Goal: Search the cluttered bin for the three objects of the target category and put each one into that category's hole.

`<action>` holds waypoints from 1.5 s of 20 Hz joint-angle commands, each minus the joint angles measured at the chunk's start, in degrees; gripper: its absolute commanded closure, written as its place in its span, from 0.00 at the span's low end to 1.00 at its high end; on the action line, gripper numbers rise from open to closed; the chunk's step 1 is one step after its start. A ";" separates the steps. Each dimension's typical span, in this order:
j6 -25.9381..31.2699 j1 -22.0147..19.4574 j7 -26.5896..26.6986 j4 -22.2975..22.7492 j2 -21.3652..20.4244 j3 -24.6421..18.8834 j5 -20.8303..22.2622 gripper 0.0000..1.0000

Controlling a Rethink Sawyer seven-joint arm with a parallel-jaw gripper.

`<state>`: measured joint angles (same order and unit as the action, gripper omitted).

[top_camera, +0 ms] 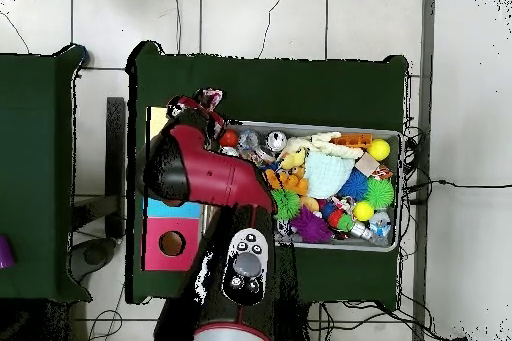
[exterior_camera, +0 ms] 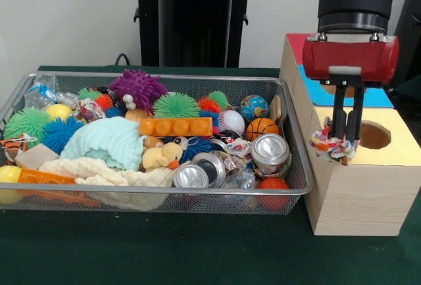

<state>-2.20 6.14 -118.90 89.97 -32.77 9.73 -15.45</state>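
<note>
My gripper (exterior_camera: pixel 346 137) is shut on a wrinkly whitish bundle (exterior_camera: pixel 329 147) with red, blue and green patches. It holds the bundle just off the front corner of the yellow-topped wooden box, on the bin's side, a little left of the round dark hole (exterior_camera: pixel 374 135). The wire mesh bin (exterior_camera: pixel 164 193) stands to the left, full of toys. Another bundle of the same kind (exterior_camera: pixel 238 148) lies near the cans, and one more (exterior_camera: pixel 87 108) at the back left. In the overhead view the held bundle (top_camera: pixel 210 97) shows at the arm's tip, left of the bin (top_camera: pixel 398 187).
Blue-topped (exterior_camera: pixel 378 97) and red-topped (exterior_camera: pixel 297 45) boxes stand behind the yellow one. The bin holds spiky balls (exterior_camera: pixel 138 87), silver cans (exterior_camera: pixel 270 150), an orange block (exterior_camera: pixel 176 127), a mint cloth (exterior_camera: pixel 108 141) and small sports balls (exterior_camera: pixel 262 128). Green cloth covers the table (exterior_camera: pixel 197 252).
</note>
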 commanded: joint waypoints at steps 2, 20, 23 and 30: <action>-3.75 2.86 -12.79 4.77 4.52 -4.70 -1.90 1.00; -5.63 10.34 -14.95 15.21 -1.05 0.19 -6.35 1.00; -6.69 8.43 -14.15 15.28 -0.89 -0.88 -4.95 1.00; -9.89 7.21 -12.36 13.06 2.51 -1.35 -4.16 1.00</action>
<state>-7.83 15.39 -119.25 99.74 -34.07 11.40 -20.35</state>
